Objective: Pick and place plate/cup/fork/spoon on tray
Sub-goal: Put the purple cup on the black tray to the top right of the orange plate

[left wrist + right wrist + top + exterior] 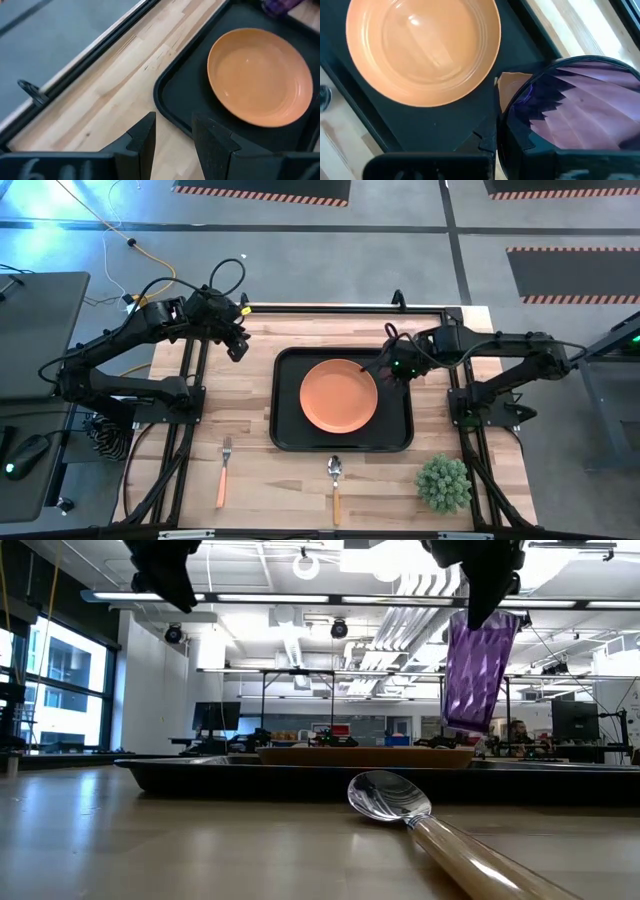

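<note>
— Above the tray's (284,390) right edge, what's the right pincer (393,367) carrying?
— It grips the purple cup (479,670), held aloft beside the plate (339,395). Next: lower it onto bare tray and release.
— Left pincer (172,140)?
— Narrowly parted, empty, waiting over the bench (260,470).

Pale butcher-block wooden worktop (290,480) with a black metal edge frame. Grey concrete floor (330,260) around it, marked with dark mats edged in orange-black hazard stripes (570,275). Yellow cable (150,255) trails across the floor. Small green artificial plant (443,482) on the worktop's near right corner. Beyond: open white ceiling with strip lights (300,600), tall windows (50,680) at left, distant desks with monitors (575,720).
</note>
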